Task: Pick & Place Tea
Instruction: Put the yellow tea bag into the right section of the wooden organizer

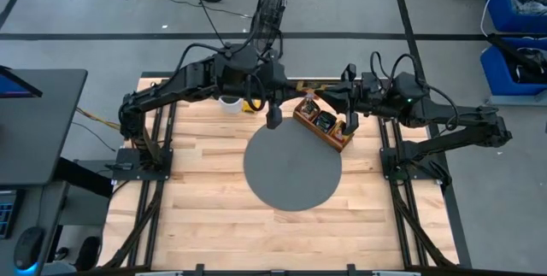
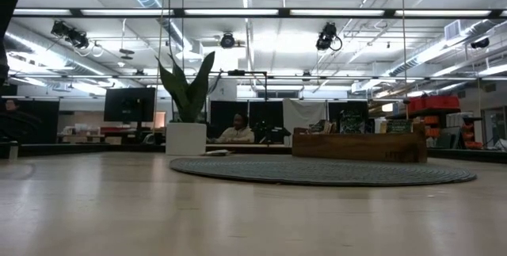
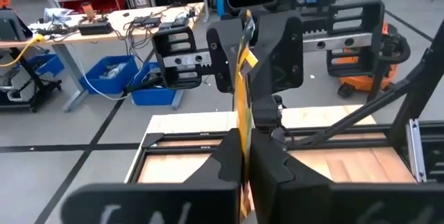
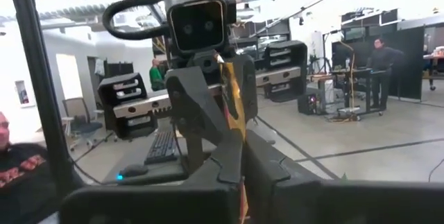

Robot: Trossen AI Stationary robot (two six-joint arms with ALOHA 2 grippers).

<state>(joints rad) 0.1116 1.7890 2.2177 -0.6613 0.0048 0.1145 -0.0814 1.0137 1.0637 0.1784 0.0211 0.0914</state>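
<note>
While both arms meet in the air over the tray (image 1: 334,137), one yellow packet (image 3: 242,92) is pinched between them, well clear of the tabletop (image 1: 205,225). Left gripper (image 3: 243,144) has its fingers closed flat on one edge of the packet. Right gripper (image 4: 239,151) faces it with its fingers closed on the opposite edge. It looks like a handover, with both holding at once. More tea (image 1: 326,120) stands in the tray's compartments, along the whole tray. The exact count can't be read.

Judgement: the packet is very light, thin and floppy, with a slick wrapper. It should bend or twist if pulled while both sides clamp it, and it could tear at a seam. Best hold is flat across the faces near an edge, well onto the packet and not just on the corner. One side would need to let go before the other draws away, or the packet may slip or crease.
</note>
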